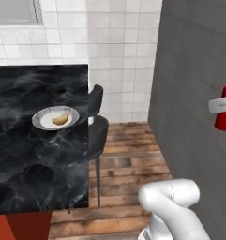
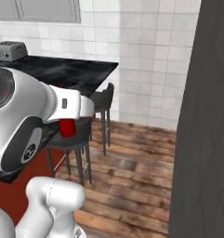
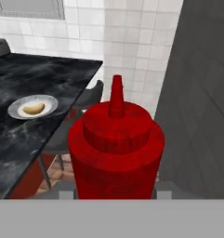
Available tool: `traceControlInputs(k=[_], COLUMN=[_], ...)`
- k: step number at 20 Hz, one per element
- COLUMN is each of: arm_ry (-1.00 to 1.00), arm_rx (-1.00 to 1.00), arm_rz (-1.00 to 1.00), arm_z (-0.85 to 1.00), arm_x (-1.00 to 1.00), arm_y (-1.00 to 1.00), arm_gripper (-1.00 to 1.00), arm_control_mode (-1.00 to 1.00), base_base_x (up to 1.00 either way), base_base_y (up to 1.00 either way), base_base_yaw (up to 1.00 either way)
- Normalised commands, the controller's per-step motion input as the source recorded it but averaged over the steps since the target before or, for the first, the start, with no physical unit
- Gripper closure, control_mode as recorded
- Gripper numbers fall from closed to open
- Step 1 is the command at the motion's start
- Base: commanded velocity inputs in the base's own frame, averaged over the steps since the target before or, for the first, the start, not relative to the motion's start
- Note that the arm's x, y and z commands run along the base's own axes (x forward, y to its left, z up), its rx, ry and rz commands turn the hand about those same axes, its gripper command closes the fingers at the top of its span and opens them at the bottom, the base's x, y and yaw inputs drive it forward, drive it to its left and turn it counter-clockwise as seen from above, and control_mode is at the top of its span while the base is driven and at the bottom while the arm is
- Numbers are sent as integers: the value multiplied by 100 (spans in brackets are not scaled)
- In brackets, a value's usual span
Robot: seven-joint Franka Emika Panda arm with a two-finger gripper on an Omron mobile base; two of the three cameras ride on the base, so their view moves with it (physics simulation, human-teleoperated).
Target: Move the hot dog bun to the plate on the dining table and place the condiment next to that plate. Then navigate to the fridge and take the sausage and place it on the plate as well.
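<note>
My gripper (image 1: 221,105) is shut on the condiment (image 1: 224,117), a dark red squeeze bottle held upright in the air at the right edge of the left base view, off the table. In the hand view the condiment (image 3: 115,148) stands close up, its nozzle pointing up. The hot dog bun (image 1: 60,119) lies on the white-grey plate (image 1: 39,118) near the right edge of the dining table (image 1: 34,159). The hand view has the bun (image 3: 31,109) on the plate (image 3: 15,110) to the left of the bottle. The sausage is out of view.
The fridge's grey side (image 1: 194,93) rises close on the right. Dark stools (image 1: 98,126) stand against the table's right edge, over a wooden floor (image 2: 132,172). A toaster (image 2: 10,50) sits at the far end of the table. White tiled wall stands behind.
</note>
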Motion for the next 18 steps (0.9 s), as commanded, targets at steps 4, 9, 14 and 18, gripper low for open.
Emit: traceControlInputs(k=[4, 9, 14, 18], arm_ry=[0, 0, 0, 0], arm_rx=[0, 0, 0, 0], arm_rz=[0, 0, 0, 0], arm_z=[0, 0, 0, 0], arm_x=[0, 0, 0, 0], arm_y=[0, 0, 0, 0], arm_gripper=[100, 100, 100, 100], arm_control_mode=[100, 100, 100, 100], base_base_x=[37, 37, 35, 30], base_base_y=[-39, -46, -50, -48], base_base_yaw=[55, 53, 50, 50])
